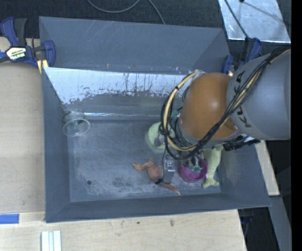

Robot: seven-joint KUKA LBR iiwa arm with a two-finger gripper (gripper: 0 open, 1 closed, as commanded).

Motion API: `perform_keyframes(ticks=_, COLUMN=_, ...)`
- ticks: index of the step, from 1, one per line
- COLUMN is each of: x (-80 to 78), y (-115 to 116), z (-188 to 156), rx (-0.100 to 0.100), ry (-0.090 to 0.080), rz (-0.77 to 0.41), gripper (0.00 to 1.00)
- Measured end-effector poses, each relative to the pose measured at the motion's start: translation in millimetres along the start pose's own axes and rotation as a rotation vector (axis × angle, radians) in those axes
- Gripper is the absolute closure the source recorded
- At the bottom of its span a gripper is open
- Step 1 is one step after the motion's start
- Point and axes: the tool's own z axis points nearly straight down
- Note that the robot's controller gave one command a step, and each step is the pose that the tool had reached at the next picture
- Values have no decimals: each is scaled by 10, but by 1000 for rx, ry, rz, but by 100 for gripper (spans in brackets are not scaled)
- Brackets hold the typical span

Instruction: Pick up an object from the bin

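My gripper [169, 169] hangs low over the near right part of the bin floor, under the arm's orange cover. Just left of it lies a small brown-orange toy figure [150, 168], with an orange piece [169, 187] stretching toward the front wall. Close on its right sits a round purple thing [192, 173], partly covered by cables. A yellow-green thing [212, 166] lies beyond that, against the right wall.
A pale green thing [153, 135] peeks out from under the orange cover, behind the gripper. A clear plastic cup [76, 123] lies on its side at the far left of the bin floor. The arm reaches in from the right.
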Motion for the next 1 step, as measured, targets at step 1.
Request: perform_keyframes(ticks=1, x=201, y=-43, z=-36, rx=1, ry=1, rz=183, gripper=0)
